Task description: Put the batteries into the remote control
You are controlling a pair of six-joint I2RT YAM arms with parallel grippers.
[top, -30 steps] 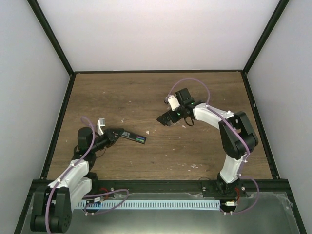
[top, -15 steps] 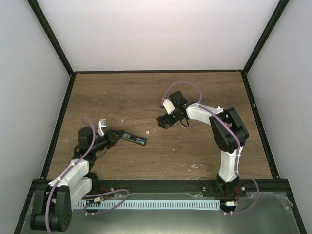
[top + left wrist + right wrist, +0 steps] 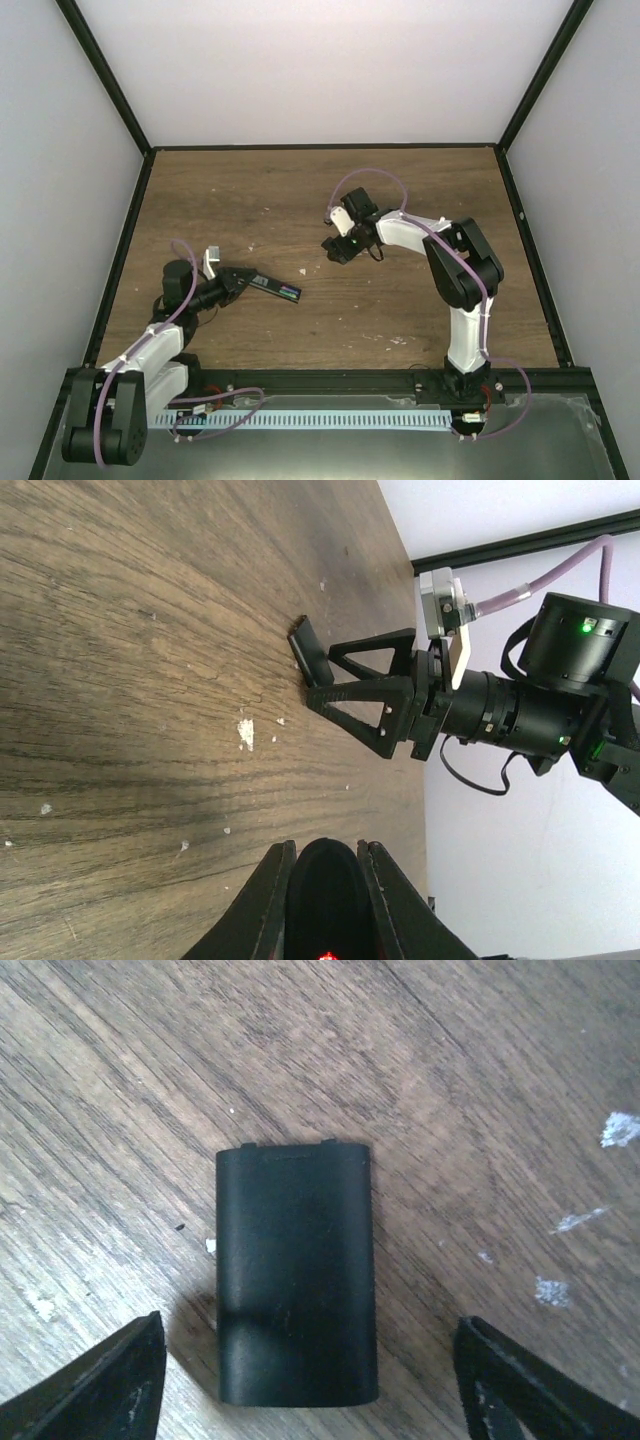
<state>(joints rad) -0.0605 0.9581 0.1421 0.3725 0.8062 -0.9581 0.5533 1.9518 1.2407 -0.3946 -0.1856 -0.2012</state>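
Note:
The remote control [image 3: 275,288] is a slim black bar, held at its near end by my left gripper [image 3: 240,279], which is shut on it well above the table. Green and purple batteries [image 3: 289,292] show in its open far end. In the left wrist view the remote [image 3: 325,895] sits between the shut fingers. My right gripper [image 3: 336,250] is open and points down over a black battery cover [image 3: 295,1275] lying flat on the wood. Its fingers [image 3: 115,1385] stand well apart on both sides of the cover, not touching it. The cover also shows in the left wrist view [image 3: 310,655].
White specks of debris [image 3: 620,1128] lie on the brown wooden table [image 3: 250,190]. Black frame rails edge the table, with white walls beyond. A perforated rail [image 3: 330,420] runs along the near edge between the arm bases.
My right gripper has swung a little left and settled over the battery cover. My left gripper with the remote has shifted slightly nearer.

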